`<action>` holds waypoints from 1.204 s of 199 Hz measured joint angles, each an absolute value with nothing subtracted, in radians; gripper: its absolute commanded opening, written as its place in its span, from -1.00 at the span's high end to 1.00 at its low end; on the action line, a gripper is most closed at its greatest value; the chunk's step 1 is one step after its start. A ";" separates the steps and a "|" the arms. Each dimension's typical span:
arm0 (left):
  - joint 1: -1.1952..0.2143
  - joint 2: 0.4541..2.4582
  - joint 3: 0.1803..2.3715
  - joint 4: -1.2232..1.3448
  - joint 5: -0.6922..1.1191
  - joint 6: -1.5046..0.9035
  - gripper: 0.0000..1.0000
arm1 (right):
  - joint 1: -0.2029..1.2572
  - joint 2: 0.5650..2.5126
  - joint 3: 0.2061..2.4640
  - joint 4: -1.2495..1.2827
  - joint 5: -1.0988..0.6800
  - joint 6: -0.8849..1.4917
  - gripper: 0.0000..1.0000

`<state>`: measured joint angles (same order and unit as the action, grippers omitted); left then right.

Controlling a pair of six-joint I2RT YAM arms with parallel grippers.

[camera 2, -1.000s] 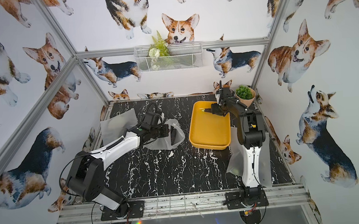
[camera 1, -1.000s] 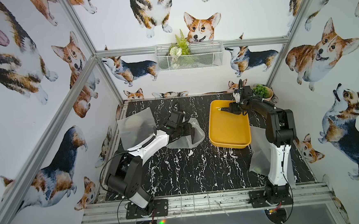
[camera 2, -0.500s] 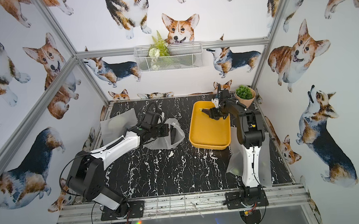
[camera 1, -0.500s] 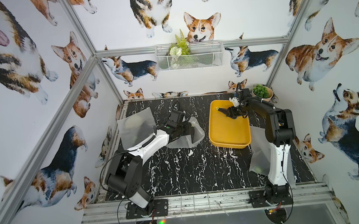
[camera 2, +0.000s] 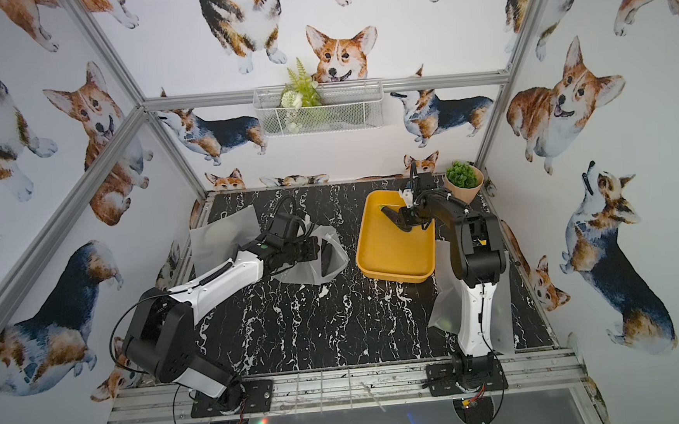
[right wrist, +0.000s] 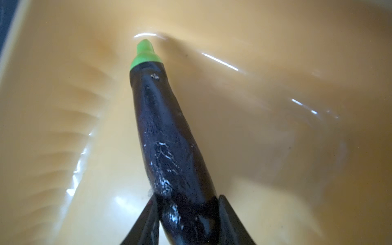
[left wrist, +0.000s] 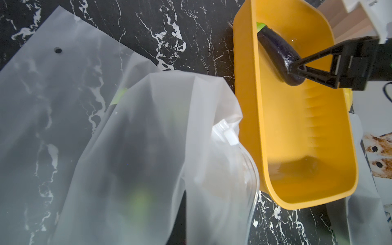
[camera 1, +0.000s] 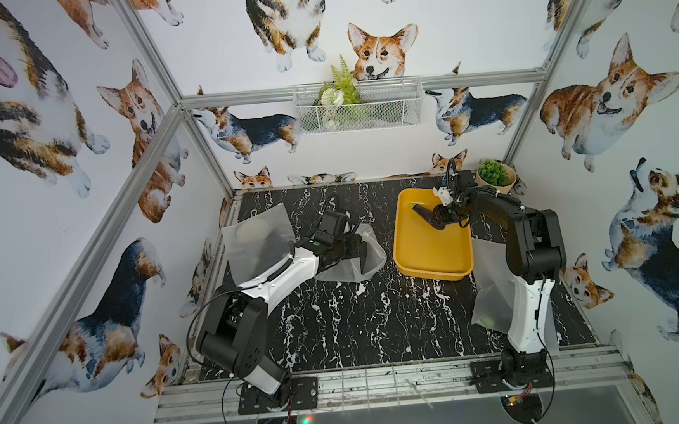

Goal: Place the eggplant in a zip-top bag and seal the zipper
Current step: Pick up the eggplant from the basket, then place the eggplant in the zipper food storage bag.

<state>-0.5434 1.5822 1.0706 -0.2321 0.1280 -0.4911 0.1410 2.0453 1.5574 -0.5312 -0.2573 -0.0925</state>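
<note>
1. The right gripper [camera 1: 437, 223] is down in the yellow tray [camera 1: 434, 274], at its far end.
2. Its jaws are partly closed and press on both sides of the eggplant's [camera 1: 425, 216] thick end. The right wrist view shows both fingers [right wrist: 148, 218] touching the skin.
3. The eggplant [right wrist: 169, 137] is dark purple with a green cap. It is inside the tray, and the cap points to the tray's far corner, away from the gripper. Can't tell if it is lifted off the tray floor.
4. The left gripper [camera 1: 356, 248] is at the zip-top bag [camera 1: 345, 271], just left of the tray. Its jaws are fully closed, with the bag film bunched up and raised off the table [camera 1: 356, 321] at them. Looks pinched, but the fingertips are hidden by plastic.
5. In the left wrist view the bag [left wrist: 148, 137] is frosted and its mouth gapes toward the tray [left wrist: 250, 84]. A white slider [left wrist: 230, 135] sits on the rim and the zipper is not sealed.
6. A second bag [camera 1: 257, 242] lies flat by the left edge of the table, behind the left arm.
7. A third bag [camera 1: 492, 292] lies under the right arm.
8. A potted plant [camera 1: 495, 175] stands in the far right corner.
</note>
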 measured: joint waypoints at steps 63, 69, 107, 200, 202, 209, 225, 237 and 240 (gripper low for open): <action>-0.543 1.570 1.074 -0.229 0.118 -0.509 1.00 | 0.263 1.674 1.263 -0.530 -0.189 0.026 0.28; -0.544 1.570 1.075 -0.229 0.118 -0.510 1.00 | 0.295 1.612 1.213 -0.530 -0.185 0.055 0.26; -0.559 1.570 1.073 -0.216 0.118 -0.545 1.00 | 0.505 1.352 1.040 -0.517 -0.178 0.199 0.24; -0.633 1.533 1.052 -0.211 0.096 -0.575 1.00 | 0.766 1.353 0.947 -0.421 -0.150 0.500 0.24; -0.633 1.533 1.052 -0.211 0.096 -0.575 1.00 | 0.766 1.353 0.947 -0.421 -0.150 0.500 0.24; -0.637 1.527 1.050 -0.208 0.094 -0.577 1.00 | 0.766 1.370 0.957 -0.411 -0.155 0.509 0.24; -0.649 1.513 1.041 -0.206 0.091 -0.580 1.00 | 0.772 1.412 0.985 -0.404 -0.161 0.530 0.24; -0.657 1.504 1.034 -0.207 0.088 -0.580 1.00 | 0.772 1.445 1.006 -0.402 -0.168 0.549 0.23; -0.661 1.501 1.032 -0.207 0.088 -0.581 1.00 | 0.772 1.452 1.011 -0.404 -0.169 0.551 0.22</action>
